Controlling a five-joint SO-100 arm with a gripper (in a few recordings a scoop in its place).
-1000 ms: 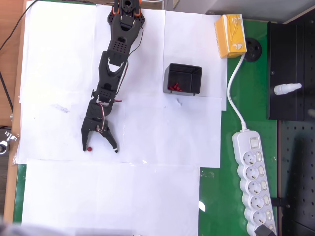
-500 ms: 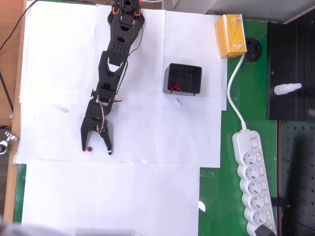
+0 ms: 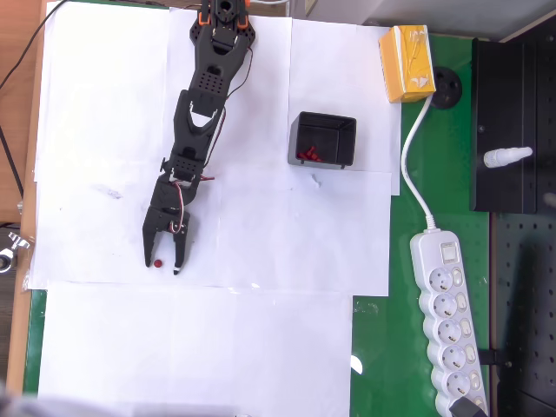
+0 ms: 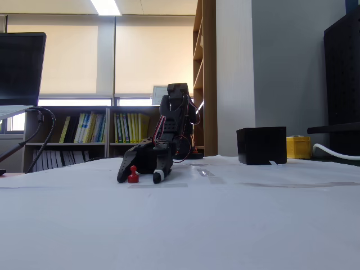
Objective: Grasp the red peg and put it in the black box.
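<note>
Hand (image 3: 162,262) low on the surface (image 3: 261,234), fingers narrowly parted around red peg (image 3: 158,262), not yet clamped. Peg sits between them, black box (image 3: 321,139) well apart to the upper right. Risk: closing off-centre could flick or topple the tiny peg.

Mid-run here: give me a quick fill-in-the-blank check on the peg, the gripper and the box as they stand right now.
1. The red peg lies between the gripper's two ____.
2. The peg rests on the white ____.
3. In the overhead view, the black box sits to the ____ of the arm.
4. The box already holds several ____ pegs.

Missing words: fingers; paper; right; red
</note>
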